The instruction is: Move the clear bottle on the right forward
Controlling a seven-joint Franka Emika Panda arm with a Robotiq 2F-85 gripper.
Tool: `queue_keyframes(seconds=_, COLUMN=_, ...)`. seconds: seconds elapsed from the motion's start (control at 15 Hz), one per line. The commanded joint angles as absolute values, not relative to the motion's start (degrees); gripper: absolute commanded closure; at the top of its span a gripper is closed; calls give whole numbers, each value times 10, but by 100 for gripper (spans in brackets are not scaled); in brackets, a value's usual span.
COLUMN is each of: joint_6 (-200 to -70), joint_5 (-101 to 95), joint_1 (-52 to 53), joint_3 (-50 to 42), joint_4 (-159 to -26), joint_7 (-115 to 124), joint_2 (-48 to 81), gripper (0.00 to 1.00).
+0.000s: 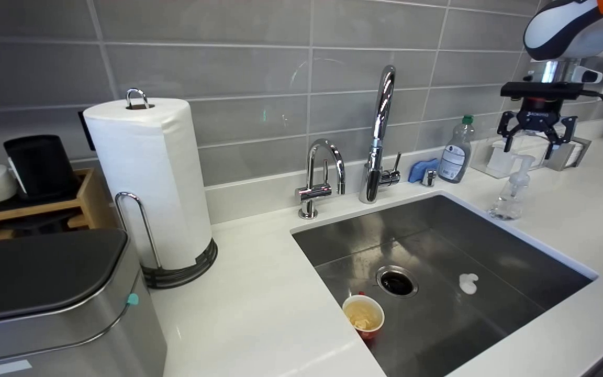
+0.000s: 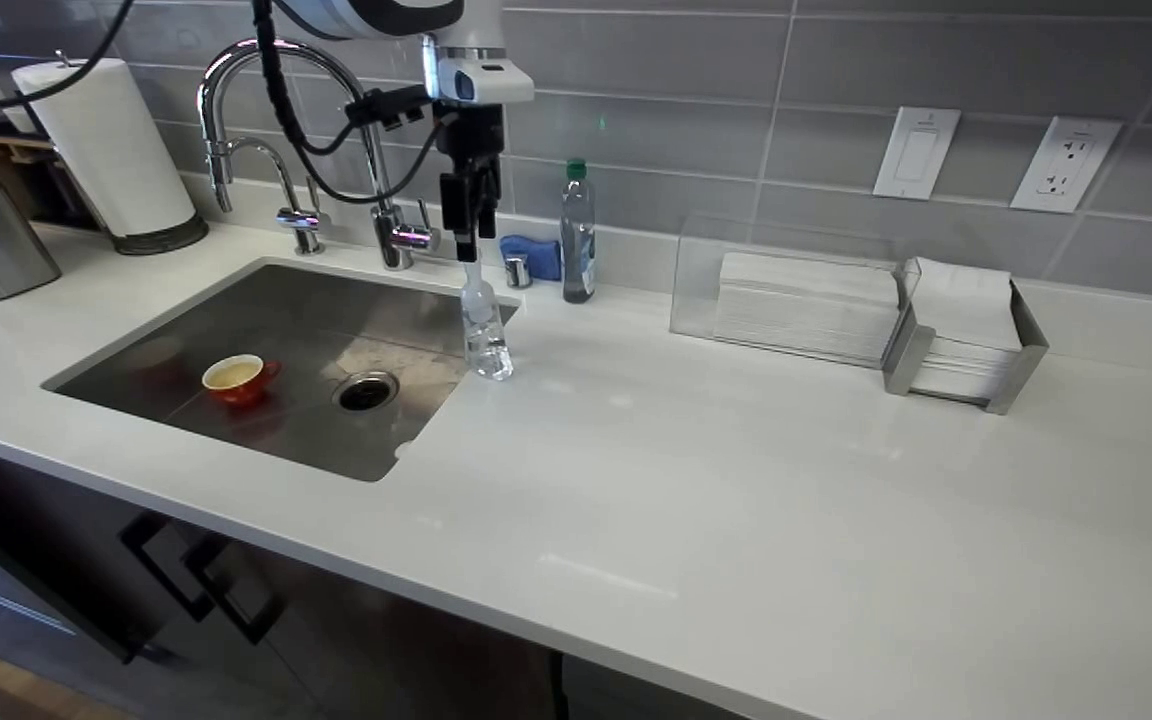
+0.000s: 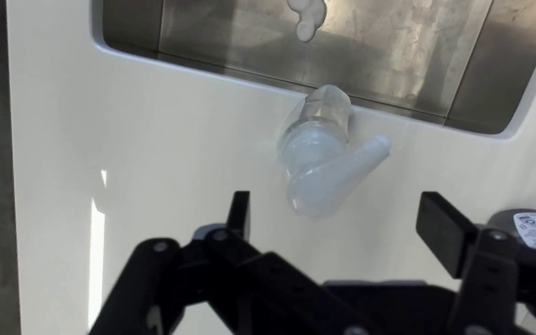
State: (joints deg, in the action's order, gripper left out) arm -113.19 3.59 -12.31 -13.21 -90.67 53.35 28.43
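Observation:
The clear bottle (image 1: 509,201) stands upright on the counter at the sink's edge in both exterior views (image 2: 487,345). It has a whitish, see-through pump top with a spout. My gripper (image 1: 527,152) is open and points down, with its fingertips just above the pump top. In an exterior view the gripper (image 2: 471,245) hides the tip of the pump. In the wrist view the bottle (image 3: 312,139) shows ahead of the spread fingers (image 3: 334,204). Its pump head lies between the lines of the two fingers, nearer the left one, and neither finger appears to touch it.
A blue-tinted bottle with a green top (image 1: 456,152) stands by the wall near a blue sponge (image 2: 533,258). A clear tub of paper towels (image 2: 796,300) and a metal napkin holder (image 2: 1021,350) are along the wall. The sink (image 1: 437,235) holds a red cup (image 1: 364,314).

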Motion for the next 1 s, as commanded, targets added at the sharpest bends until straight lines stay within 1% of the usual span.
queue_keyframes(seconds=0.0, joint_6=-1170, joint_5=66, joint_1=-117, joint_3=-143, joint_4=-925, joint_7=604, joint_2=277, gripper=0)
queue_keyframes(seconds=0.4, joint_6=-1209, joint_5=62, joint_1=-111, joint_3=-159, joint_4=-979, joint_7=729, joint_2=246, gripper=0)
queue_keyframes(seconds=0.67, joint_6=-1221, joint_5=99, joint_1=-113, joint_3=-147, joint_4=-1018, joint_7=791, joint_2=230, gripper=0)
queue_keyframes(seconds=0.93, joint_6=-1283, joint_5=135, joint_1=-105, joint_3=-139, joint_4=-1044, joint_7=838, joint_2=228, gripper=0)
